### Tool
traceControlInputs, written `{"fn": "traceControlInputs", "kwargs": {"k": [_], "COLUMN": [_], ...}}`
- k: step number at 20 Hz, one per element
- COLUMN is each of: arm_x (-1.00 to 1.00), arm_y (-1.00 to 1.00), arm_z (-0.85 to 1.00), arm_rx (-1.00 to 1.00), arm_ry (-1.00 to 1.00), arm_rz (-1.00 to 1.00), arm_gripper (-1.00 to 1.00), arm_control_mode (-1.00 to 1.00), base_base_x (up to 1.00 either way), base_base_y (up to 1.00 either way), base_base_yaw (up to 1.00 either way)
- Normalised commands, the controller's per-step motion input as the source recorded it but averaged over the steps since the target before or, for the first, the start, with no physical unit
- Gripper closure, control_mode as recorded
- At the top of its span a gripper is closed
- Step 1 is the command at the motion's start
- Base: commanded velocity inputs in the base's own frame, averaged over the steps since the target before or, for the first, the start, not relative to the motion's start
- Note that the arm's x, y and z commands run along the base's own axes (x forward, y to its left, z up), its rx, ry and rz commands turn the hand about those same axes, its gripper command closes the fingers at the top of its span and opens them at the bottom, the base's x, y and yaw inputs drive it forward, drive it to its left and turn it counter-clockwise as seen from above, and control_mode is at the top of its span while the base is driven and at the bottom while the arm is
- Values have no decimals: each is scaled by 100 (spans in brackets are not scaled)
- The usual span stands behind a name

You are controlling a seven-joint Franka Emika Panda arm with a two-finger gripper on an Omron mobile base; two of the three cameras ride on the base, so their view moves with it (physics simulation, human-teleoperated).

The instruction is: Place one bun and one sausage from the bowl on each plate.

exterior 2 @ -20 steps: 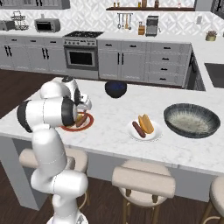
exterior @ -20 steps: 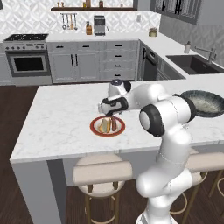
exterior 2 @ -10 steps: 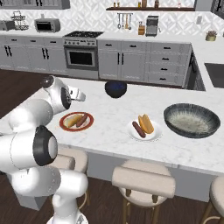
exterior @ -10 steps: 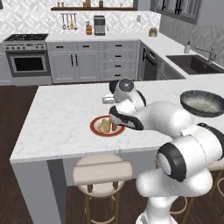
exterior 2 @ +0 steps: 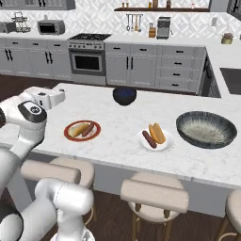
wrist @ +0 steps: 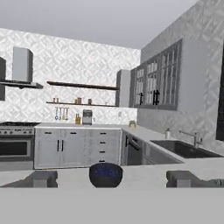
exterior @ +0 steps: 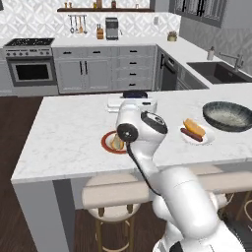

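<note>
At the near edge of the surface [exterior 2: 117, 162], both plates already carried a pair. The red-rimmed plate [exterior 2: 66, 132], left of centre in the right base view, held a bun [exterior 2: 78, 129] and a sausage [exterior 2: 89, 129]. The white plate [exterior 2: 162, 147], mid-frame, held another bun [exterior 2: 158, 132] and sausage [exterior 2: 148, 139]. Further right, the wide grey bowl [exterior 2: 206, 129] looked empty, so the task seemed as good as finished.

What remained, by my reading, was getting the arm clear of the food. That would be best done by lifting up and back rather than sweeping sideways. In the left base view the wrist [exterior: 142, 129] overlapped the red-rimmed plate [exterior: 108, 143], and a low swing might knock its contents. The small dark blue bowl [wrist: 106, 174] lay straight beyond the hand, so a forward push would be risky too.

The arm rose from the lower right of the left base view and folded sharply at the elbow. Its white hand [exterior: 132, 103] was held level, high above the near side of the surface. In the hand view the fingers [wrist: 40, 178] stood wide apart at the bottom corners with nothing between them. They pointed horizontally across the kitchen toward the far cabinets [wrist: 76, 148].
</note>
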Motion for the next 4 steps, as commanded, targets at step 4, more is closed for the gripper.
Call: {"fn": "traceControlInputs", "kwargs": {"k": [4], "arm_x": [-100], "arm_y": [47], "arm_z": [66], "arm_rx": [-17], "arm_ry": [-77], "arm_rz": [2], "arm_gripper": [-100], "arm_control_mode": [-100], "base_base_x": [0], "base_base_y": [0], "base_base_yaw": [0]}}
